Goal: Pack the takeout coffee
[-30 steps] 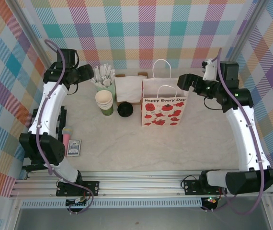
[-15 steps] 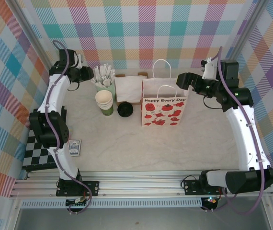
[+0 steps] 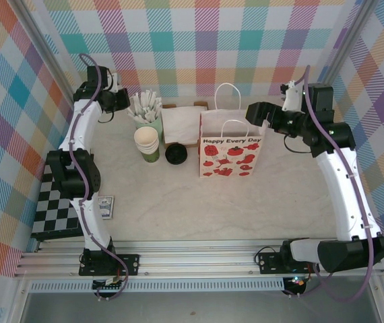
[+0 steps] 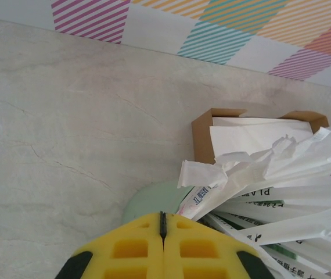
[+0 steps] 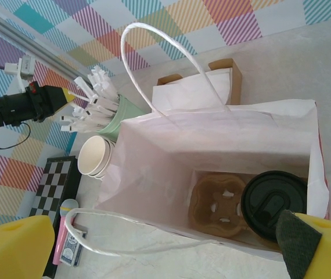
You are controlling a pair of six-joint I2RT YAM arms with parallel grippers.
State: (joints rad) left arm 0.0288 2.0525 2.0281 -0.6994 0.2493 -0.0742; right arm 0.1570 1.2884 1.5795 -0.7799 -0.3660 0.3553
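Note:
The takeout coffee [image 5: 273, 202] stands inside the open white paper bag [image 5: 154, 168], its black lid showing, in one slot of a brown cardboard carrier [image 5: 216, 206]. My right gripper [image 5: 165, 256] hangs open above the bag's near rim, one yellow finger on either side. From above, the right gripper [image 3: 256, 111] is over the right top edge of the bag [image 3: 231, 155]. My left gripper [image 3: 126, 101] is shut on the end of a wrapped straw, right beside a pale green cup of wrapped straws [image 3: 146, 111]. Its yellow tips [image 4: 163, 224] meet above that cup's rim [image 4: 151, 200].
A stack of lidless cups [image 3: 147, 143] and a black lid [image 3: 176, 154] stand left of the bag. A brown napkin box [image 3: 182, 124] sits behind them. A card deck [image 3: 105, 207] and a checkerboard [image 3: 54, 212] lie at the near left.
The left gripper has closed beside the straw cup. The left arm's elbow has swung up and inward, uncovering the checkerboard. The right arm has barely moved.

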